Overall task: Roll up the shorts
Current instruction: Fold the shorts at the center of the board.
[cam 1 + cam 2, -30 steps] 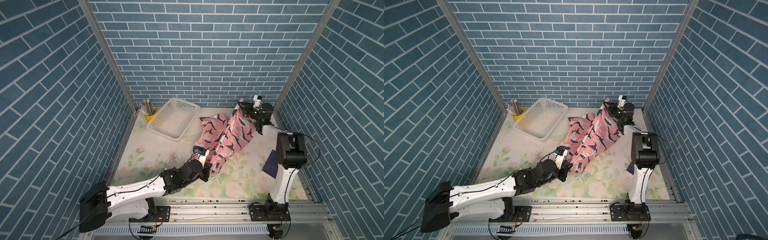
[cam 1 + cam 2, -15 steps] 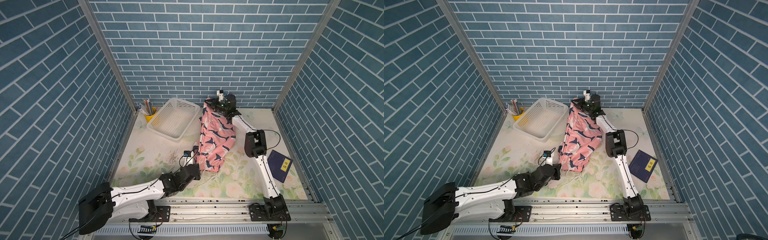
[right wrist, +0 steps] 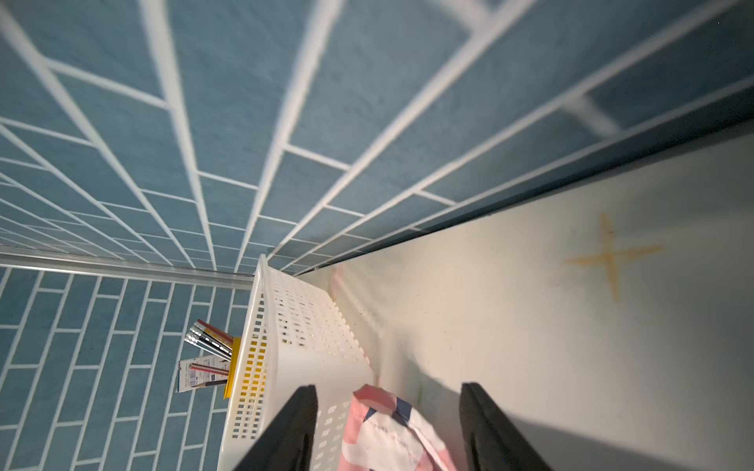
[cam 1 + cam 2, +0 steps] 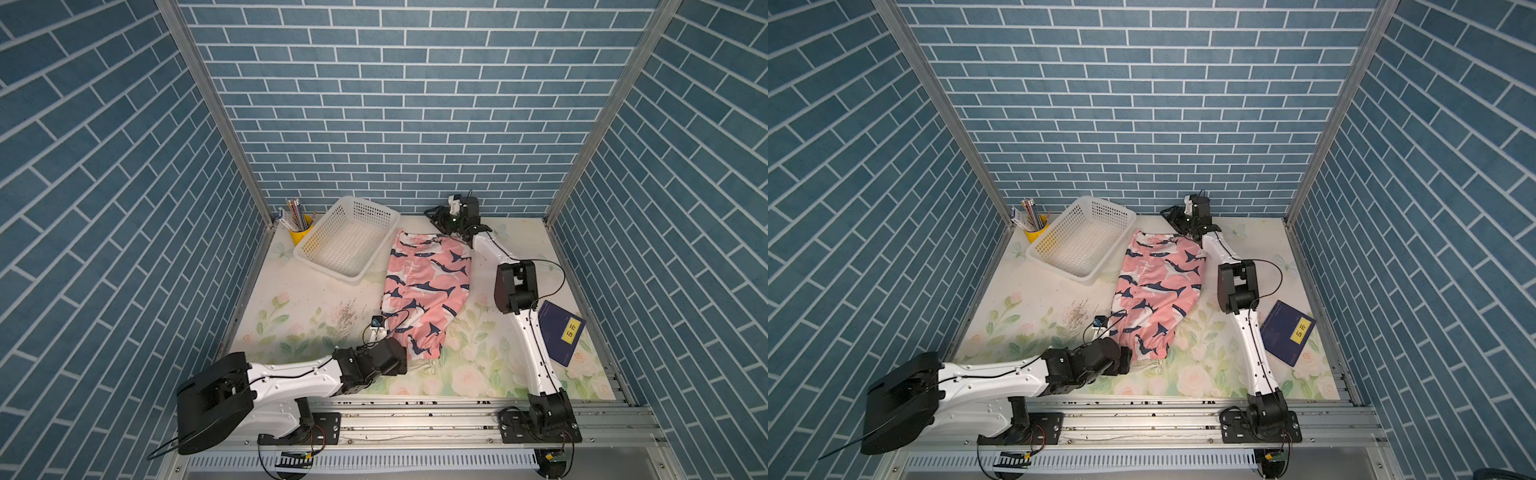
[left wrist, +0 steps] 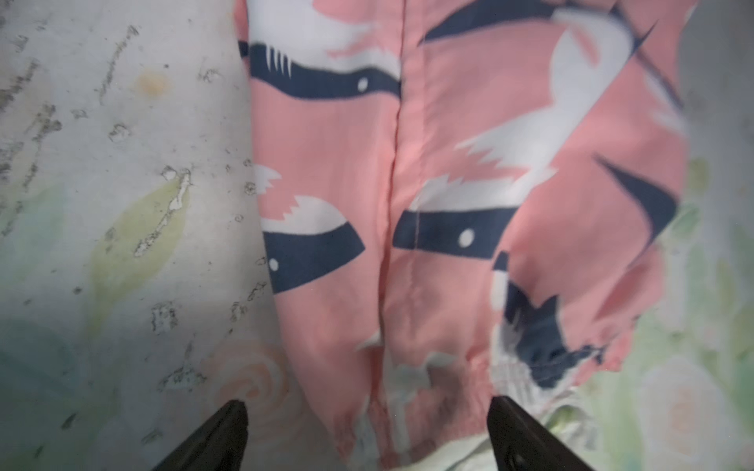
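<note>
Two end effectors: the left end effector (image 5: 367, 428) and the right end effector (image 3: 387, 424) both stand open and hold nothing.
Left: fingers wide apart over the near, gathered edge.
Right: fingers apart at the far edge, by the back wall.
Shorts (image 4: 424, 286): flat on the counter (image 4: 316, 291), just beside the white basket (image 4: 326, 269).
Step, I think: start the roll.
Do it well: pinch the near edge, tuck tight, roll straight.

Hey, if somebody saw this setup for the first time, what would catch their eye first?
The salmon-pink shark-print shorts lie spread flat mid-table, beside the white basket. The left gripper stands open at their near end and the right gripper open at their far end, by the back wall. A dark blue book lies by the right arm.
</note>
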### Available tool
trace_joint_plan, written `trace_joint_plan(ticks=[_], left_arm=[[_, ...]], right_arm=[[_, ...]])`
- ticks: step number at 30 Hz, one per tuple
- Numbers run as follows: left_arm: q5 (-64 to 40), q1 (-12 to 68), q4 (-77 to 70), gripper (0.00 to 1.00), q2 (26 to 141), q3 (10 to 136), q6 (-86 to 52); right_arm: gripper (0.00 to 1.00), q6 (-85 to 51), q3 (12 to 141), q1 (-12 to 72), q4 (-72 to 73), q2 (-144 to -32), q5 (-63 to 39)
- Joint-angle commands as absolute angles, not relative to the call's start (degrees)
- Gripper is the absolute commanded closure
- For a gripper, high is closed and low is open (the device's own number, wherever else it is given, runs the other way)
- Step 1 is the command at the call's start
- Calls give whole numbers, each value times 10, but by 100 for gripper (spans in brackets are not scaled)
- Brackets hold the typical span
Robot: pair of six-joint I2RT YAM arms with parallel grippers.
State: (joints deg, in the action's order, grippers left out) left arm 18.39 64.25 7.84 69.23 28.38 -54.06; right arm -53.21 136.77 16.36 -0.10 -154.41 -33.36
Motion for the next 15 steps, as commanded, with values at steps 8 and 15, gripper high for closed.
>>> trace_joint_plan(ticks=[8, 15], left_arm=[[150, 536, 82, 0, 667, 354, -403], [41, 484, -14, 0, 764, 368, -360]], right_arm=[[40, -365, 1018, 148, -89, -1200, -225], [34, -363, 806, 116, 8, -1126, -192]])
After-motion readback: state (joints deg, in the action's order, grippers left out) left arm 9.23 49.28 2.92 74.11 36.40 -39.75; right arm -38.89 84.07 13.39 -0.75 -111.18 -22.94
